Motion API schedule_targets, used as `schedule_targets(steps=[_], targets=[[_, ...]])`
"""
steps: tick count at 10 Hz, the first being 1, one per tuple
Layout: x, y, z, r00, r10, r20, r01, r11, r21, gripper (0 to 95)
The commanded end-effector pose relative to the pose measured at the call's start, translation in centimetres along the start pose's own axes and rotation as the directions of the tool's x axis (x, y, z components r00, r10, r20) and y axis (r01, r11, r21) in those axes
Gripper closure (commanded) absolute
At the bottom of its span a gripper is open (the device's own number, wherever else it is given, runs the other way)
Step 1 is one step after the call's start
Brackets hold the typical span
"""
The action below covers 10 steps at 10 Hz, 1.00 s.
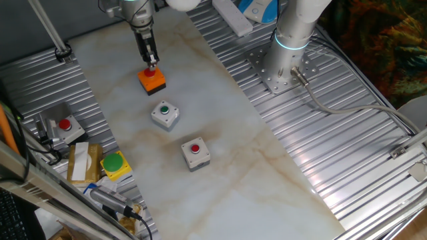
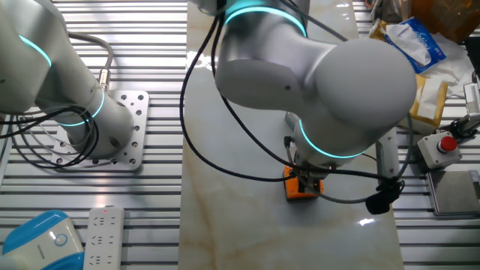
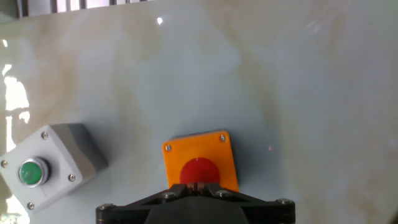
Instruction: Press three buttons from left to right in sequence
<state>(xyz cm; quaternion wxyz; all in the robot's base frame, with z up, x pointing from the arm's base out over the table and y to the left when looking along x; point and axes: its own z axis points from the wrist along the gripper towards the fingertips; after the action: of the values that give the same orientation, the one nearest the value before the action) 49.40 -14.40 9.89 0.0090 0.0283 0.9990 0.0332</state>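
The three button boxes lie in a diagonal row on the marble tabletop. The orange box with a red button [image 1: 152, 80] is the far one, the grey box with a green button [image 1: 164, 113] is in the middle, and the grey box with a red button [image 1: 195, 153] is nearest. My gripper [image 1: 152, 65] points straight down with its fingertips shut together above the orange box's red button [image 3: 198, 171]. The hand view shows the orange box [image 3: 199, 155] just under the tips and the grey green-button box [image 3: 46, 168] to the left. In the other fixed view my arm hides most of the orange box [image 2: 302, 187].
A grey red-button box with cables [image 1: 65, 127] and a yellow box with a large green button [image 1: 115, 163] sit on the ribbed metal at the left. The arm's base [image 1: 287, 60] stands at the right. A power strip [image 1: 230, 17] lies at the back.
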Motion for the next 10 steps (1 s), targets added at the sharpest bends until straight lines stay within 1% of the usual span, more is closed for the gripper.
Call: schedule_targets(steps=[1,2,4,6,7,8,9,10], targets=[[0.1,0.0,0.5,1.000,-0.001,0.005,0.001,1.000,0.005,95.0],[0.1,0.0,0.8,1.000,0.002,0.008,-0.002,1.000,0.006,95.0],[0.1,-0.1,1.2,1.000,0.001,0.005,-0.001,1.000,0.009,95.0],[0.0,-0.1,1.4,1.000,0.003,-0.004,-0.003,1.000,0.016,95.0],[0.0,-0.1,1.7,1.000,0.003,0.002,-0.003,1.000,0.016,95.0],[0.0,-0.1,1.7,1.000,0.005,-0.001,-0.005,1.000,0.020,95.0],[0.1,-0.2,1.3,1.000,0.008,-0.004,-0.008,1.000,0.013,95.0],[0.2,-0.3,0.7,1.000,0.005,-0.004,-0.005,1.000,0.009,95.0]])
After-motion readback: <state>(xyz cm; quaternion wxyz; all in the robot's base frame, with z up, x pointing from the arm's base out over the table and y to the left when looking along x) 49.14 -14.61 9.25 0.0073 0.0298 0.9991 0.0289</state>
